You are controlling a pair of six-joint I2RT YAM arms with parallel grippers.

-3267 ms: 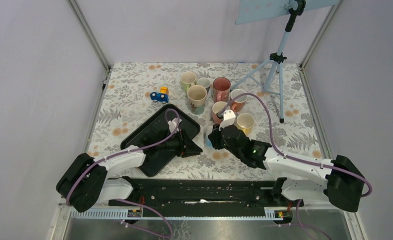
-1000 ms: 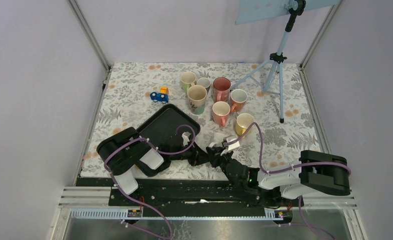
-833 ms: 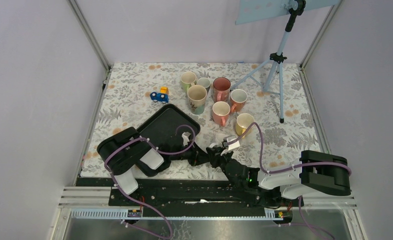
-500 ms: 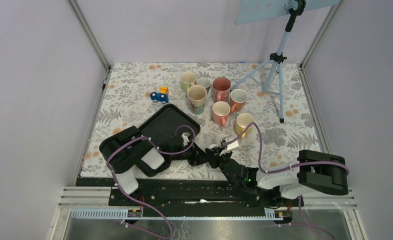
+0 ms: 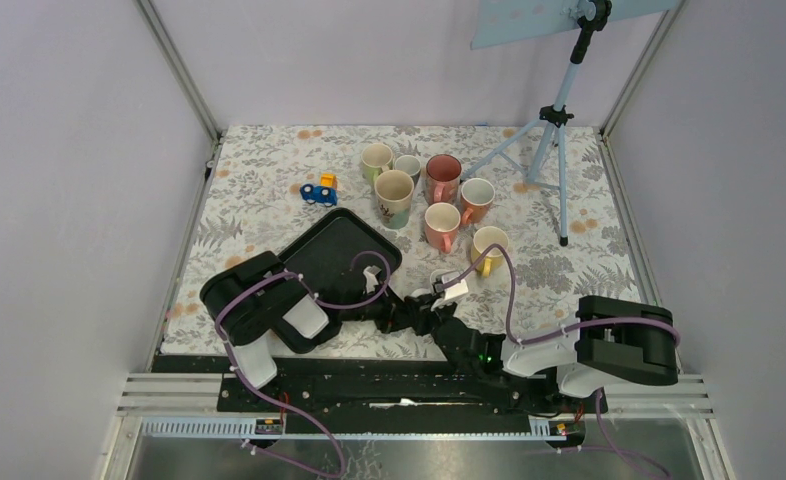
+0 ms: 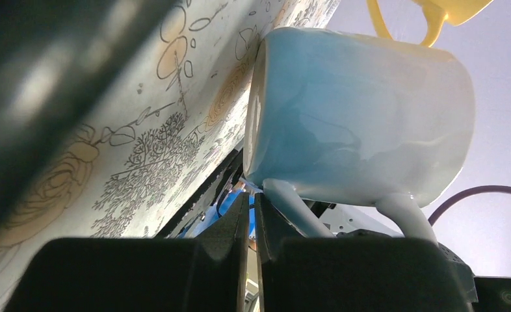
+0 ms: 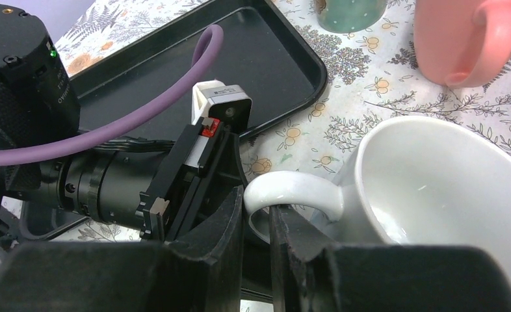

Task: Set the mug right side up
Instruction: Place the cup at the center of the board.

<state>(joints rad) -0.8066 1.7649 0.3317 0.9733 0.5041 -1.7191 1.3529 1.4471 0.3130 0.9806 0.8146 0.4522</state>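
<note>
The mug [image 7: 428,195] is light blue outside and white inside. In the right wrist view its opening faces the camera. In the left wrist view the mug [image 6: 363,117] has one end close to the flowered cloth, handle toward my fingers. My right gripper [image 7: 256,201] is shut on the mug's handle [image 7: 292,188]. My left gripper [image 6: 253,201] is shut and empty, its tips just under the handle. In the top view both grippers meet near the front edge, left gripper [image 5: 407,314], right gripper [image 5: 433,308], and mostly hide the mug [image 5: 424,297].
A black tray [image 5: 319,262] lies left of the grippers. Several upright mugs [image 5: 439,195] stand behind, the yellow mug [image 5: 490,243] nearest. A toy car [image 5: 319,189] and a tripod [image 5: 549,130] stand further back. A pink mug [image 7: 464,39] shows at the right wrist view's top right.
Since 3.3 s ago both arms have drawn back toward the near edge, bringing the mug along. Over the last second the grippers have shifted only slightly.
</note>
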